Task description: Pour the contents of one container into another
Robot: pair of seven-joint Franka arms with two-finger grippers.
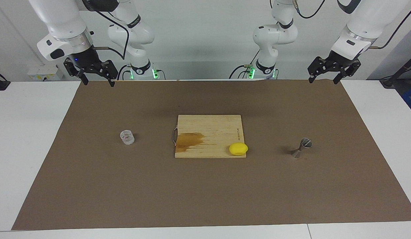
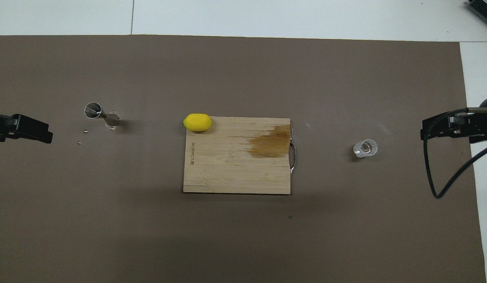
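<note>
The clear glass tumbler [image 1: 127, 137] stands upright on the brown mat toward the right arm's end of the table; it also shows in the overhead view [image 2: 365, 148]. The silvery metal jigger [image 1: 301, 148] stands toward the left arm's end; it also shows in the overhead view [image 2: 102, 116]. My right gripper [image 1: 97, 81] is open and empty, up in the air over the right arm's end of the mat, out past the glass tumbler. My left gripper [image 1: 324, 79] is open and empty, up over the mat's left end, midway between its long edges. Both grippers are well apart from the containers.
A wooden cutting board [image 1: 208, 126] with a brown wet stain lies at the mat's middle between the two containers. A yellow lemon [image 1: 238, 149] sits at its corner on the jigger's side. Two small drops [image 2: 85, 131] lie on the brown mat [image 1: 205, 192] beside the jigger.
</note>
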